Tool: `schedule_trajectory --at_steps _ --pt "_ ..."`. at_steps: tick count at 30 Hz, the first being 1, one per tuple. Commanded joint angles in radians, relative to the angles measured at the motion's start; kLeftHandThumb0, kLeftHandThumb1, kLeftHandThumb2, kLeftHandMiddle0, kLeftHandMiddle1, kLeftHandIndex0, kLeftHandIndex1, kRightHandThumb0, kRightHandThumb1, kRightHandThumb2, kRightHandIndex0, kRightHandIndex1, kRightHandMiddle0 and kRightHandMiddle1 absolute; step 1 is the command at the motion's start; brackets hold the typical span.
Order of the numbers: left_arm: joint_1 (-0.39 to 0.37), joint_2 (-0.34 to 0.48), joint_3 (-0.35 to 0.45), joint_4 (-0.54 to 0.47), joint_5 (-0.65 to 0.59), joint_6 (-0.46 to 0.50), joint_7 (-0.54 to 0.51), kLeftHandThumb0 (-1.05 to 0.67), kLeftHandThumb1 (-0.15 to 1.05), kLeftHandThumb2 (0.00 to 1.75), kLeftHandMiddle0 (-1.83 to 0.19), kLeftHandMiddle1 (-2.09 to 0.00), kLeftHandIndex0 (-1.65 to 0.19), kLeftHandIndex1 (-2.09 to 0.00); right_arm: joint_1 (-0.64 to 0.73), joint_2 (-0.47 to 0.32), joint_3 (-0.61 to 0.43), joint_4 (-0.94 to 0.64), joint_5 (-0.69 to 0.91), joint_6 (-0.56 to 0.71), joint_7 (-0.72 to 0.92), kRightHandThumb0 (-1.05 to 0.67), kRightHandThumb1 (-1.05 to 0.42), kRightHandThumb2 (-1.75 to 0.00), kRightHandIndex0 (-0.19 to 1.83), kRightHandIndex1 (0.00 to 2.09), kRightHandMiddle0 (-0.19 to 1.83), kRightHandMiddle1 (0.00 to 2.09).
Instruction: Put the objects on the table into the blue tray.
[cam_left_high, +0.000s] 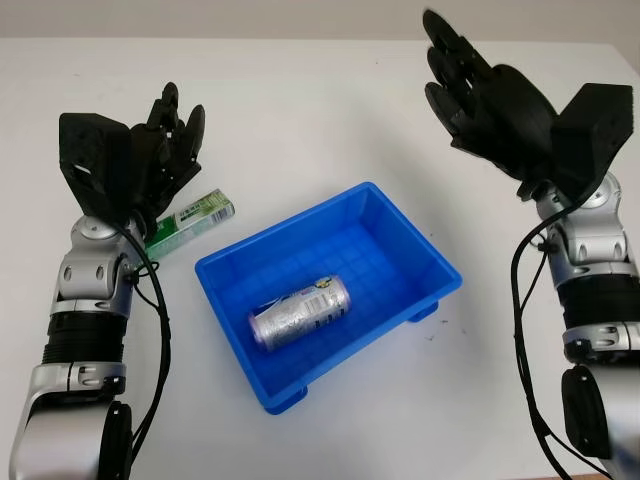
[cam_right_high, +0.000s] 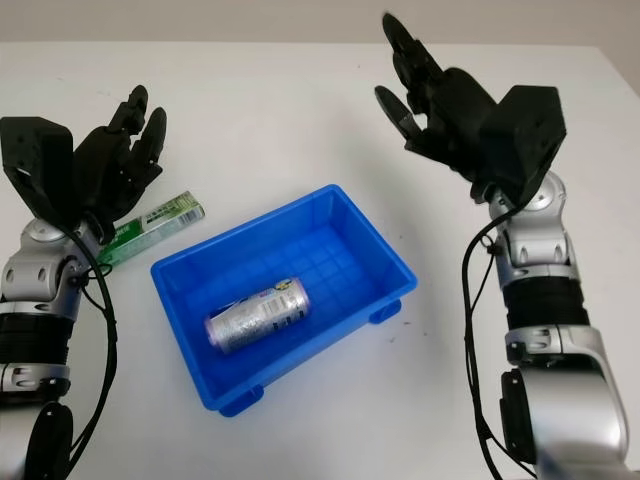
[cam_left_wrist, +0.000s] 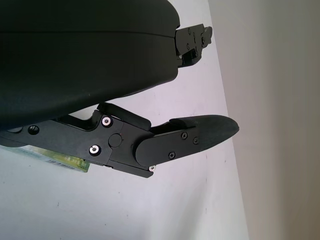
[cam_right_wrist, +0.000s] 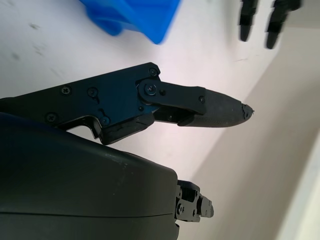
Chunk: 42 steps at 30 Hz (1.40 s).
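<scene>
Blue rectangular plastic tray (cam_left_high: 425, 262) near the middle of the white table (cam_left_high: 300, 110), turned at an angle, with a silver aluminium drink can (cam_left_high: 300, 312) lying on its side on the tray floor — one object already in. Still out: a slim green-and-white cardboard box (cam_left_high: 192, 219), flat on the table just beside the tray's far-left corner, one end tucked under the left hand. Left hand (cam_left_high: 165, 140) open, holding nothing, poised right over that hidden end of the box; from the wrist camera, a sliver of the green box (cam_left_wrist: 62, 159) visible beneath the black shell. Right hand (cam_right_high: 425, 95) also open and empty, raised beyond the tray's far-right side, well apart from anything to grasp. Step in hand, by the look of it: picking up the box with the left hand. Best done by lowering straight down and closing across the narrow width rather than along the length — a thin, flat box offers little height to pinch, so fingers need to reach the table on both long edges before closing. Worth checking the grip before lifting; a light carton can pivot or slide out. Then a short carry across the near wall and a low release beside the can, not on top of it, to avoid a bounce out.
</scene>
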<state>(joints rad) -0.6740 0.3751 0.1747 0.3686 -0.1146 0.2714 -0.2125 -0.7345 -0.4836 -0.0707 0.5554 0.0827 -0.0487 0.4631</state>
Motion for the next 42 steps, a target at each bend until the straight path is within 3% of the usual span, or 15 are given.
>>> schedule_trajectory --at_steps 1,11,16,17,18,19,22,25,32,33,34,36,40,41,42 --pt "0.005 0.010 0.010 -0.004 -0.005 -0.003 -0.004 -0.64 1.05 0.61 0.19 0.00 0.19 0.00 0.044 0.009 -0.016 -0.029 0.002 -0.002 -0.017 -0.74 -1.05 -0.64 -0.19 0.00 -0.19 0.00" --pt "-0.012 0.028 0.006 0.011 0.005 0.001 -0.004 -0.64 1.05 0.58 0.19 0.00 0.19 0.00 0.082 0.024 -0.053 -0.057 0.018 0.030 -0.086 -0.71 -1.05 -0.66 -0.19 0.00 -0.19 0.00" --pt "-0.001 0.136 -0.077 -0.033 0.155 -0.064 -0.025 -0.63 1.05 0.45 0.15 -0.03 0.16 -0.02 0.088 0.026 -0.054 -0.068 0.019 0.031 -0.089 -0.70 -1.05 -0.66 -0.19 0.00 -0.19 0.00" --pt "0.002 0.163 -0.087 -0.061 0.185 -0.071 -0.031 -0.63 1.05 0.37 0.13 -0.89 0.11 -0.04 0.088 0.027 -0.056 -0.069 0.020 0.034 -0.090 -0.69 -1.05 -0.66 -0.19 0.00 -0.19 0.00" --pt "0.006 0.199 -0.103 -0.102 0.223 -0.054 -0.043 -0.62 1.05 0.31 0.16 -1.37 0.10 -0.05 0.088 0.027 -0.056 -0.070 0.020 0.037 -0.091 -0.69 -1.05 -0.65 -0.19 0.00 -0.19 0.00" --pt "0.009 0.241 -0.122 -0.144 0.267 -0.036 -0.063 -0.64 1.05 0.26 0.18 -1.24 0.10 -0.05 0.088 0.027 -0.056 -0.071 0.019 0.039 -0.090 -0.69 -1.05 -0.65 -0.19 0.00 -0.19 0.00" --pt "0.024 0.355 -0.153 -0.278 0.379 0.042 -0.133 -0.71 1.05 0.18 0.02 -0.34 0.05 -0.06 0.085 0.029 -0.055 -0.073 0.018 0.045 -0.089 -0.68 -1.05 -0.66 -0.19 0.00 -0.19 0.00" --pt "0.043 0.436 -0.153 -0.409 0.438 0.179 -0.219 -0.71 1.03 0.09 -0.22 -0.26 0.01 -0.08 0.077 0.032 -0.052 -0.064 0.022 0.046 -0.079 -0.66 -1.05 -0.67 -0.19 0.00 -0.19 0.00" --pt "0.106 0.566 -0.182 -0.536 0.470 0.337 -0.434 -0.68 0.96 0.04 -0.12 -0.12 0.04 -0.05 0.065 0.047 -0.043 -0.055 0.009 0.027 -0.083 -0.64 -1.05 -0.68 -0.19 0.00 -0.19 0.00" --pt "0.110 0.579 -0.195 -0.550 0.479 0.362 -0.460 -0.69 0.94 0.04 -0.22 -0.55 0.04 -0.05 0.064 0.045 -0.040 -0.056 0.006 0.030 -0.080 -0.64 -1.05 -0.68 -0.19 0.00 -0.19 0.00" --pt "0.114 0.588 -0.206 -0.562 0.486 0.384 -0.481 -0.68 0.93 0.05 -0.14 -1.30 0.05 -0.05 0.063 0.044 -0.039 -0.057 0.003 0.032 -0.079 -0.65 -1.05 -0.69 -0.19 0.00 -0.19 0.00" --pt "0.129 0.600 -0.216 -0.579 0.491 0.399 -0.508 -0.66 0.90 0.05 -0.06 -1.90 0.05 -0.05 0.063 0.044 -0.039 -0.059 0.002 0.033 -0.078 -0.64 -1.05 -0.69 -0.19 0.00 -0.19 0.00" --pt "0.176 0.614 -0.232 -0.587 0.513 0.365 -0.516 -0.79 0.91 0.05 -0.48 -2.08 0.05 -0.05 0.063 0.046 -0.040 -0.059 -0.001 0.030 -0.083 -0.65 -1.05 -0.68 -0.19 0.00 -0.19 0.00" --pt "0.176 0.614 -0.246 -0.586 0.520 0.375 -0.526 -0.81 0.90 0.05 -0.49 -2.09 0.06 -0.05 0.062 0.045 -0.041 -0.057 0.000 0.030 -0.081 -0.65 -1.05 -0.67 -0.19 0.00 -0.19 0.00" --pt "0.177 0.613 -0.257 -0.581 0.523 0.379 -0.537 -0.80 0.90 0.05 -0.23 -2.00 0.08 -0.04 0.062 0.046 -0.043 -0.059 0.003 0.036 -0.080 -0.65 -1.05 -0.67 -0.19 0.00 -0.19 0.00"
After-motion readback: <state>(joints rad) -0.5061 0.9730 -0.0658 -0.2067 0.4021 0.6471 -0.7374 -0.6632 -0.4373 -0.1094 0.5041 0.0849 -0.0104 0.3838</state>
